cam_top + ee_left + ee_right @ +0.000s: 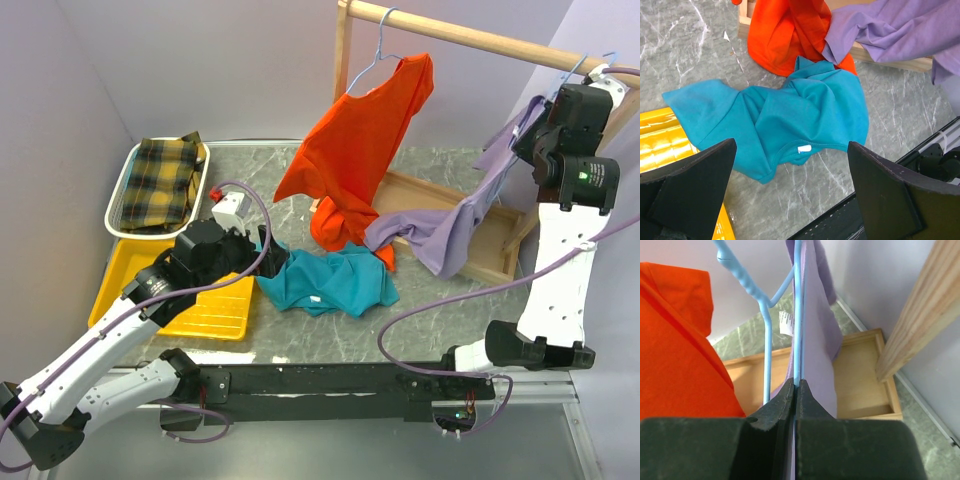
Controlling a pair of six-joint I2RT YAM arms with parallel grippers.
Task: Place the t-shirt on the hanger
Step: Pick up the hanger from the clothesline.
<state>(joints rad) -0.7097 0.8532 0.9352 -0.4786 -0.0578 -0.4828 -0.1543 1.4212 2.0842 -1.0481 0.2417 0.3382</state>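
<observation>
The teal t-shirt (325, 282) lies crumpled on the marble table, collar and white label toward the near edge; it also shows in the left wrist view (800, 110). My left gripper (266, 254) is open and empty well above the shirt, jaws wide apart and pointing at it from a slant. My right gripper (522, 125) is up by the wooden rail, shut on a thin pale-blue hanger wire (798, 315). Lilac cloth lies against that wire. Whether this hanger carries the lilac shirt, I cannot tell.
An orange shirt (360, 140) hangs from the rail (470, 38), its hem touching the teal shirt. A lilac shirt (450, 225) drapes onto the wooden base frame (480, 262). A yellow tray (215, 310) and a white basket with plaid cloth (160, 180) are at the left.
</observation>
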